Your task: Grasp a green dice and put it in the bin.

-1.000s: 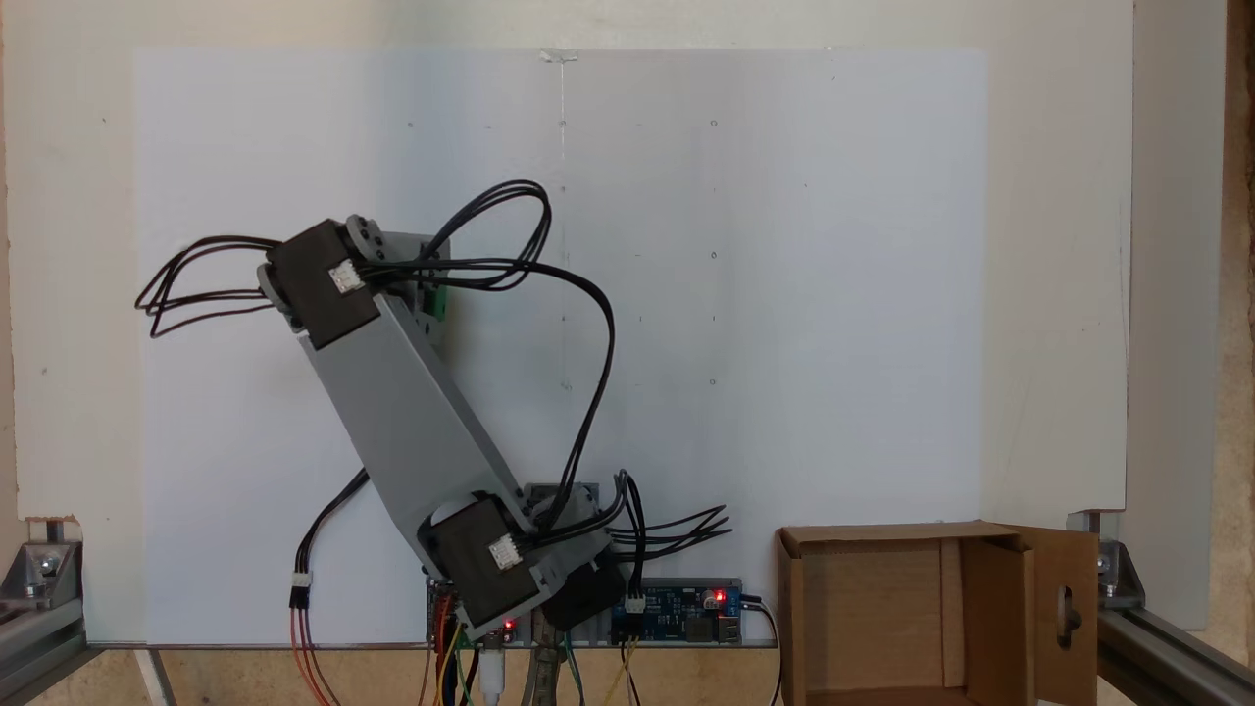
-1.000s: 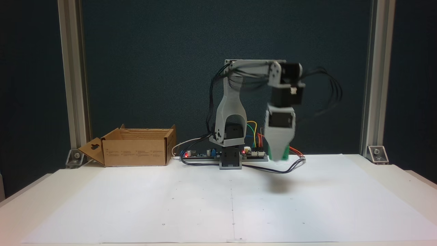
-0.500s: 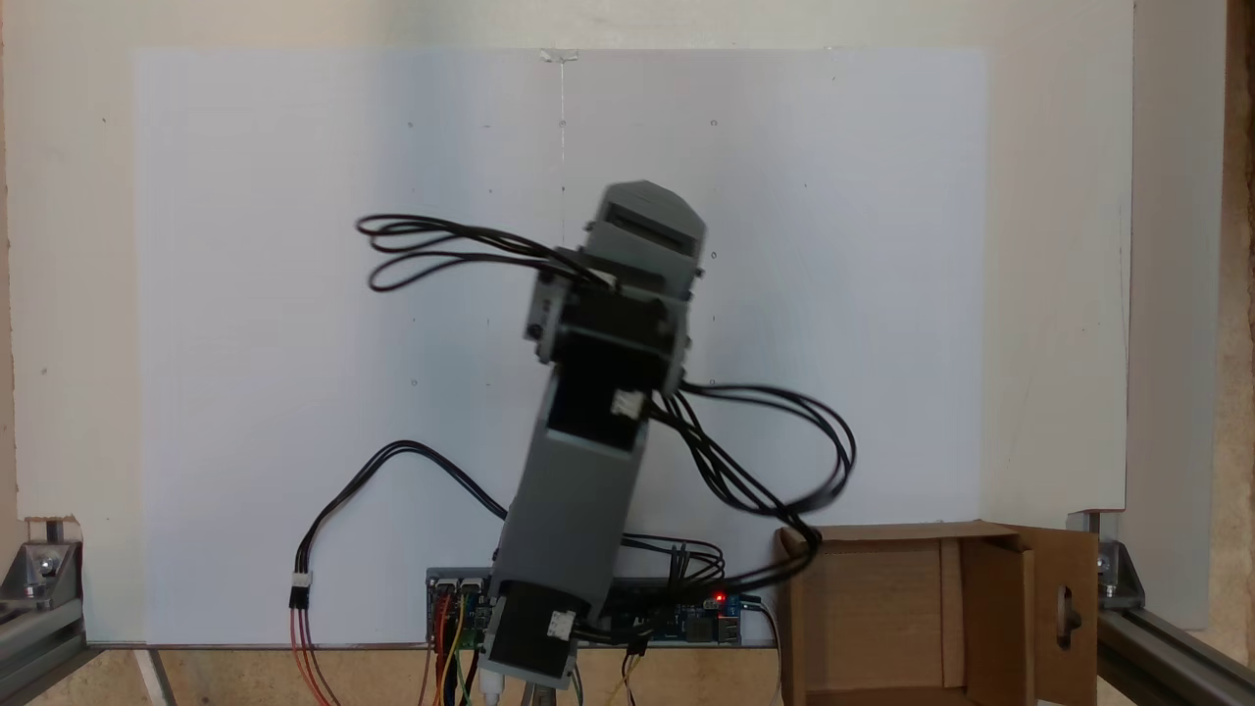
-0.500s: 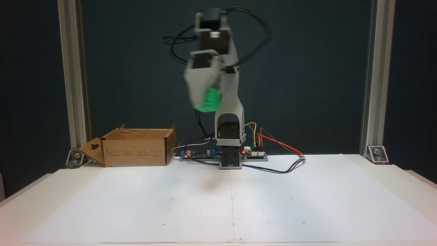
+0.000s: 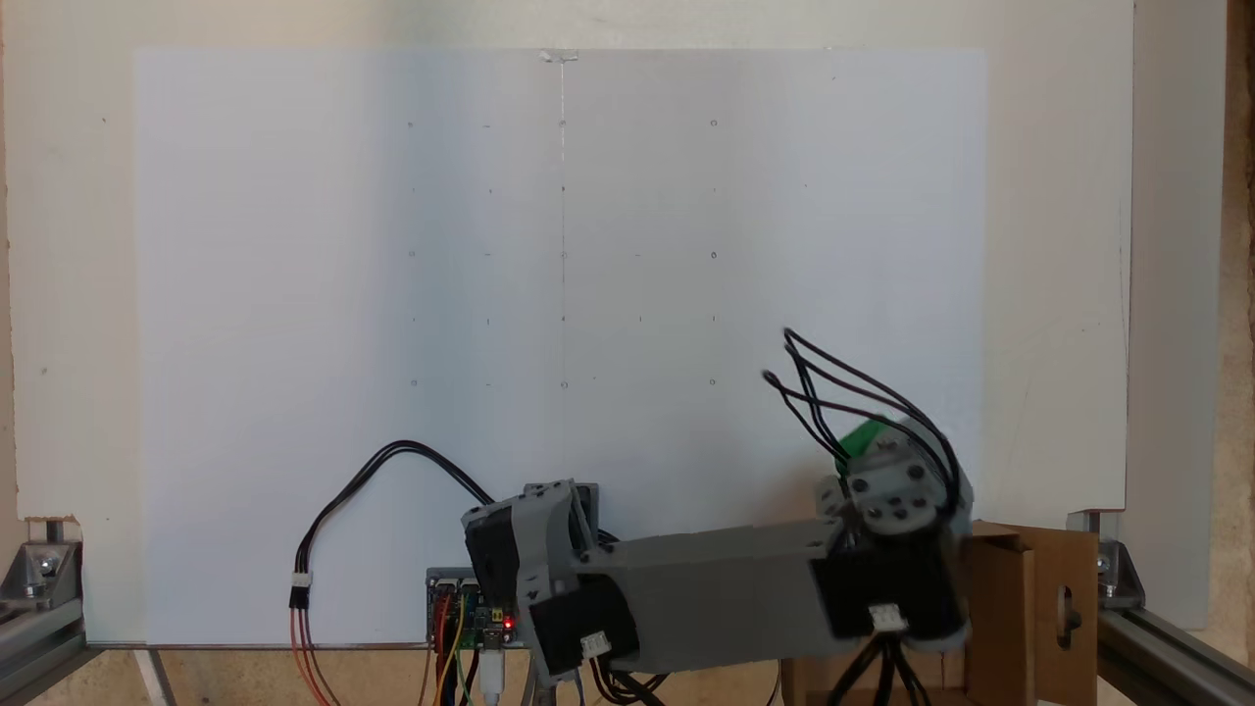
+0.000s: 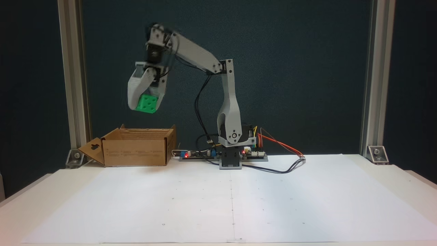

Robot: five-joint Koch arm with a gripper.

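The green dice [image 6: 147, 104] hangs in the air, clamped between the grey fingers of my gripper [image 6: 146, 105], which is shut on it. It is held high, just in front of the brown cardboard bin [image 6: 136, 147] at the back left of the table. From above, a corner of the green dice [image 5: 864, 437] peeks out past the wrist and black cables, and the arm covers most of the bin [image 5: 1029, 608]; its flap with the oval handle hole stays visible.
A white paper sheet [image 6: 232, 201] covers the table. The arm's base [image 6: 230, 160] and circuit boards with coloured wires [image 6: 269, 143] sit along the back edge. Aluminium posts [image 6: 73, 78] stand at both back corners.
The arm has swung across from the far side of the table towards the bin, lifting the dice high along the way. The gripper has stayed shut on the dice.
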